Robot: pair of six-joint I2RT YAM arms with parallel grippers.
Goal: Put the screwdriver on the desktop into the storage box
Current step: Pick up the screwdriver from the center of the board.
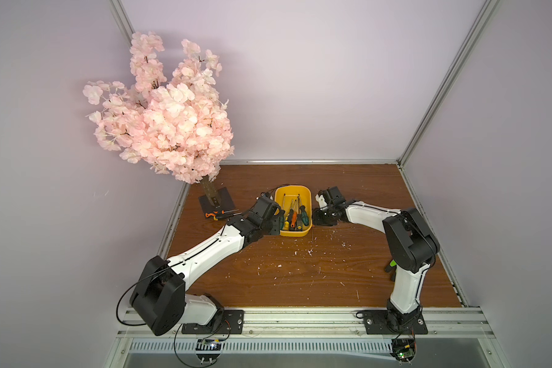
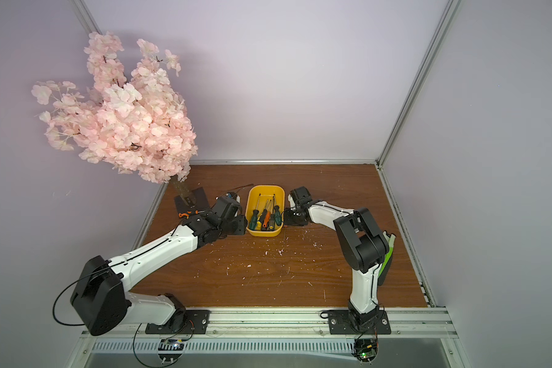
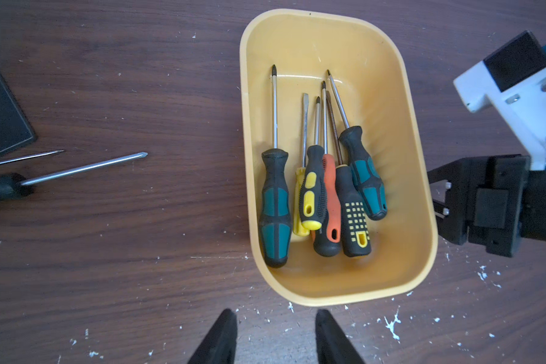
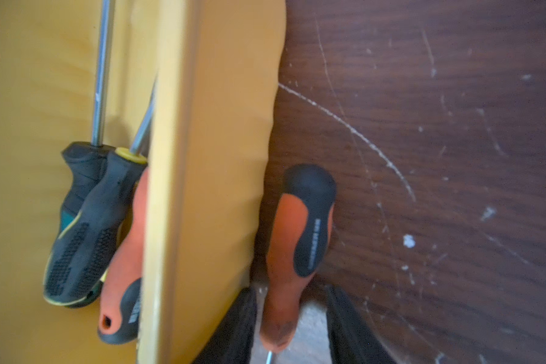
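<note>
An orange-and-black screwdriver [image 4: 297, 227] lies on the desktop [image 1: 300, 280], against the outer right wall of the yellow storage box [image 4: 221, 157]. My right gripper [image 4: 292, 293] straddles the narrow end of its handle. The jaws stand apart, and a gap shows on the side away from the box. In both top views the right gripper [image 1: 316, 220] is low beside the storage box [image 1: 303, 232]. My left gripper [image 3: 276, 315] is open and empty over the desktop near the box's near end. Several screwdrivers [image 3: 322, 195] lie inside the box.
Two more screwdrivers [image 3: 85, 168] lie on the desktop to the left of the box, by the black base plate [image 1: 225, 197] of a pink blossom tree [image 1: 163, 121]. A green-and-black object [image 2: 386, 258] lies behind the right arm. Aluminium rails frame the board.
</note>
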